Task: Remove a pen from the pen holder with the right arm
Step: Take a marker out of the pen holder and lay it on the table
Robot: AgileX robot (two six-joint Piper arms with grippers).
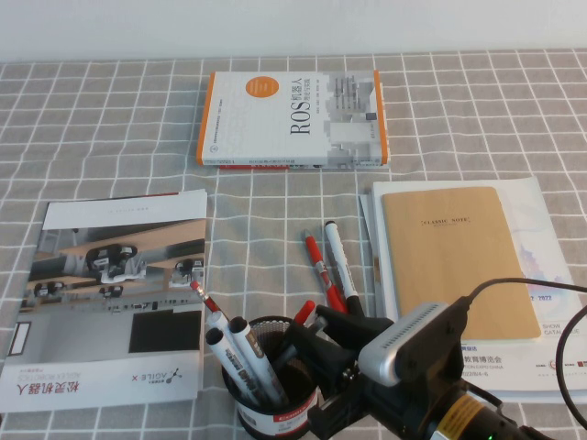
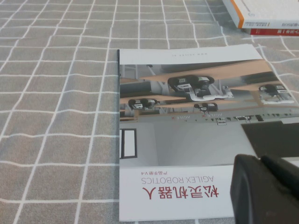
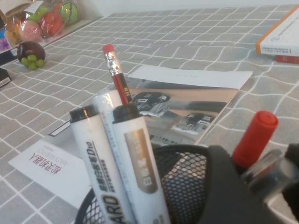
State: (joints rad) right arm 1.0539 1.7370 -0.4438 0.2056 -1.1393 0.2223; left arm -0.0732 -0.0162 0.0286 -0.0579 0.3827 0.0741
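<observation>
Where the grey checked tabletop (image 1: 110,119) lies nearest, a black mesh pen holder (image 1: 261,414) holds two white markers with black caps (image 1: 243,357), one marked "D10", a red pencil (image 1: 206,301) and a red-capped pen (image 1: 304,312). The right pincer (image 1: 323,337) sits at that pen over the holder's rim; whether it is clamped I cannot tell. The left pincer (image 2: 266,186) hangs just short of a glossy photo brochure (image 1: 110,302) printed "AGILEX ROBOTICS", its state likewise unclear. Farther off lie a tan notebook (image 1: 454,261) reading "CLASSIC NOTE" and an orange-edged white book (image 1: 293,119) titled "ROS".

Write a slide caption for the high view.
Right gripper at the mesh pen holder, beside a red-capped pen; left gripper, out of frame, just short of the brochure.
</observation>
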